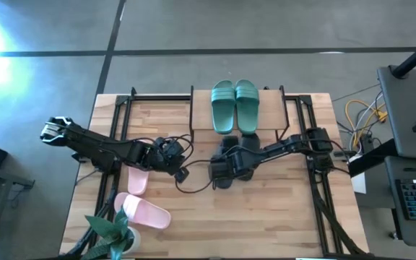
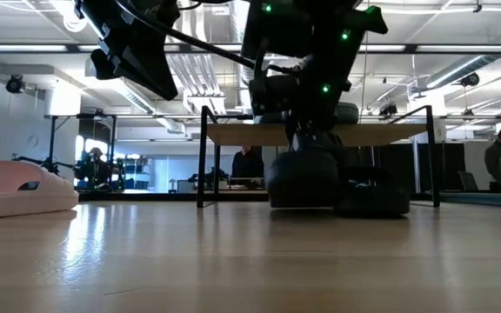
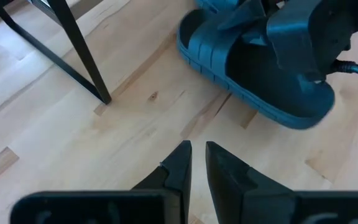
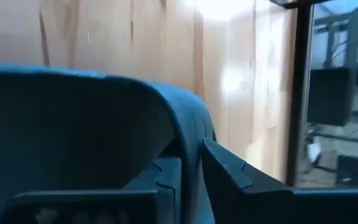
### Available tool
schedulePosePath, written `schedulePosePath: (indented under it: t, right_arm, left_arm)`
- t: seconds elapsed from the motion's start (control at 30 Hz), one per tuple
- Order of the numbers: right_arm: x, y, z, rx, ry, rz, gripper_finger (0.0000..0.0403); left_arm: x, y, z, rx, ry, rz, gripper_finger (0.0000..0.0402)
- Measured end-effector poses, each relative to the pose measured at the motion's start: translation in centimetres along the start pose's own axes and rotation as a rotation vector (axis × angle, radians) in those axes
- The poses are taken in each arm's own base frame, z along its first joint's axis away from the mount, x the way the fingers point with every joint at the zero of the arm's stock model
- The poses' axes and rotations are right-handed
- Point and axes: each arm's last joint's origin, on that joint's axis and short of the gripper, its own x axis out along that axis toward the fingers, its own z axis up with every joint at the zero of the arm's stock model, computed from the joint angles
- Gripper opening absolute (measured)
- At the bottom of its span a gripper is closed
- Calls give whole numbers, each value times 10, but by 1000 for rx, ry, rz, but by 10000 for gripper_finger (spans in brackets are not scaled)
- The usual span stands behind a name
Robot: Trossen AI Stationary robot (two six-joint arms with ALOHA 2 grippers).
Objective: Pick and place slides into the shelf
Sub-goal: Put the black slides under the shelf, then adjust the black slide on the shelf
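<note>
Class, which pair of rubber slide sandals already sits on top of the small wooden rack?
The teal-green rubber slide pair, side by side on the plank-topped rack; the pale pink slides and black slides lie on the table.

From above, the right gripper (image 1: 224, 167) covers most of the black slides (image 1: 243, 162), so how the two lie against each other cannot be told. The near pink slide (image 1: 146, 211) is partly behind a plant (image 1: 114, 230) cut by the bottom edge. In the low view one pink slide (image 2: 17, 188) is cropped at the left, and the shelf (image 2: 390, 134) top is partly blocked by the arm. The right wrist view is partly filled by a dark slide (image 4: 92, 118); its curved rim is visible
</note>
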Motion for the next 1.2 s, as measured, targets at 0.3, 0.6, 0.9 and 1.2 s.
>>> schedulePosePath:
  t: [0.3,0.6,0.9,1.2]
  right_arm:
    - [-10,-7,1,69,-38,9,108]
    - [-9,-6,-1,33,-17,35,136]
    - [-24,-13,-8,105,75,109,123]
    - [-42,-31,-32,485,322,323,74]
  left_arm:
    - [0,0,0,1,0,1,33]
    - [0,0,0,0,0,1,33]
    - [0,0,0,0,20,-19,33]
    - [14,2,-17,-81,87,-77,33]
